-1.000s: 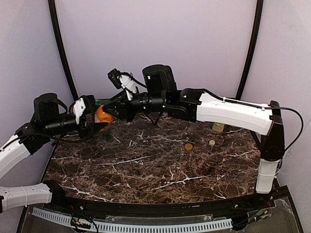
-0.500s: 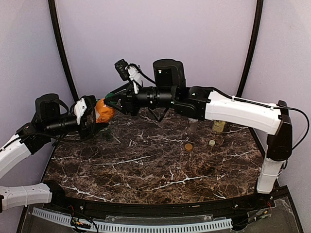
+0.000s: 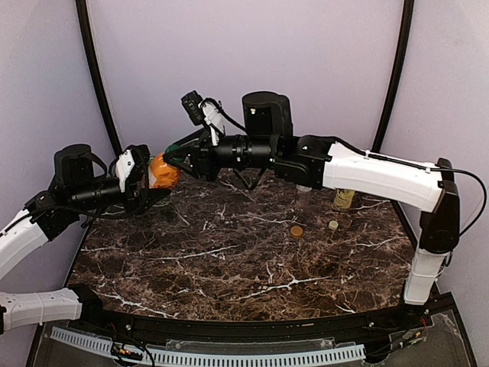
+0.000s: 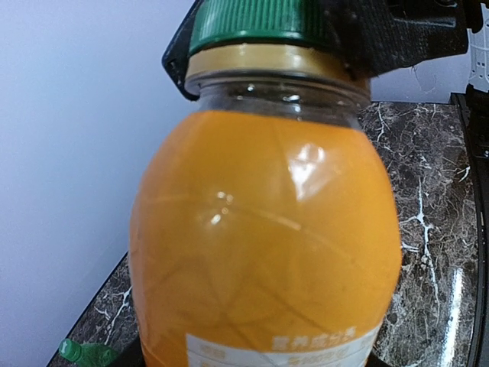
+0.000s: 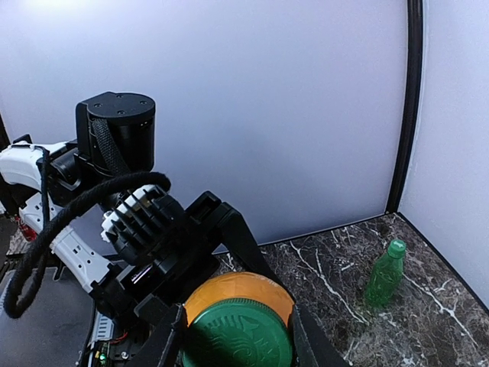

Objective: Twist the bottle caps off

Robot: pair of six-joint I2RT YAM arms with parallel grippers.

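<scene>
Gripping the green cap (image 5: pixel 237 338) of the orange juice bottle (image 3: pixel 163 172), my right claw (image 3: pixel 177 157) is drawn in narrow. Its two dark fingers press on opposite sides of the ribbed rim. My right wrist view looks straight down on that cap, with the bottle's orange shoulder showing just behind it.

My left claw (image 3: pixel 151 186) reaches in from the other side, around the lower body of the same bottle. The bottle fills my left wrist view, with its label at the bottom edge and the cap at the top, still seated on the tan neck ring. My left fingers are almost wholly hidden behind the bottle. I cannot tell whether they are pressed against it or only stand close on either side.

The bottle hangs between my two claws, lifted clear of the desk (image 3: pixel 229 267) over its far left corner. It is tipped so that the cap points toward my right arm.

Two loose caps lie on the marble toward the right, near each other but apart: the golden-brown cap (image 3: pixel 296 231) and, just right of it, the cream-white cap (image 3: pixel 333 225). Behind them, partly covered by my right forearm, the yellow tea bottle (image 3: pixel 344 200) stands near the back wall. A second, clear bottle sits just left of it under the arm, too hidden to describe.

The slim green bottle (image 5: pixel 384 273) stands upright on the desk by the back wall, its own green top still on.
</scene>
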